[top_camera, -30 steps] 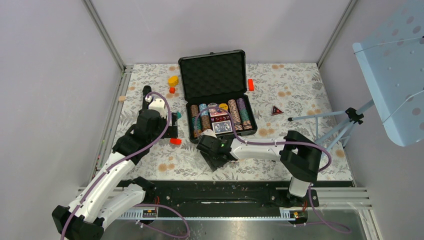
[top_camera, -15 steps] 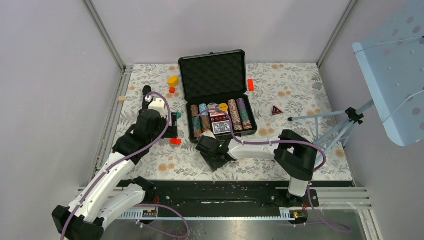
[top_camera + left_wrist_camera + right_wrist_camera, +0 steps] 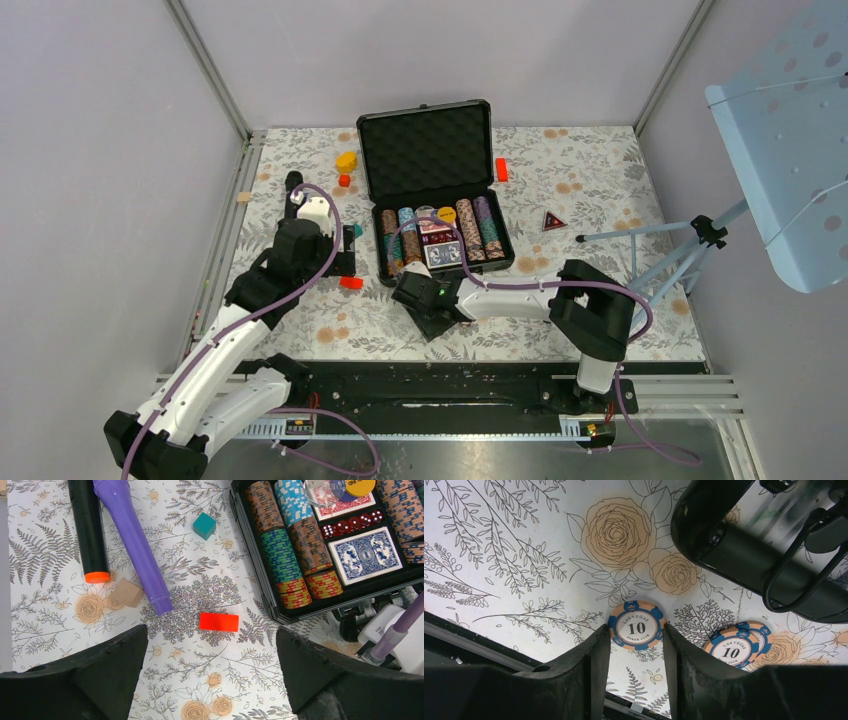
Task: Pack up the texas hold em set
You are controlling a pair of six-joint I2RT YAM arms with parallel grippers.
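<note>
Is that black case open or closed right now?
Open. The case has its foam-lined lid tipped back, with chip rows and cards exposed.

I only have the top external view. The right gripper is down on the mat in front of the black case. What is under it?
Observer: A blue-and-orange poker chip marked 10 lies flat on the floral mat; the fingers of the right gripper touch both its edges.
Operator: Any other loose chips nearby?
Observer: Two more matching chips, overlapping, lie beside it.
Operator: And the other arm, holding anything?
Observer: No, the left gripper is wide open over a flat red rectangular block.
</note>
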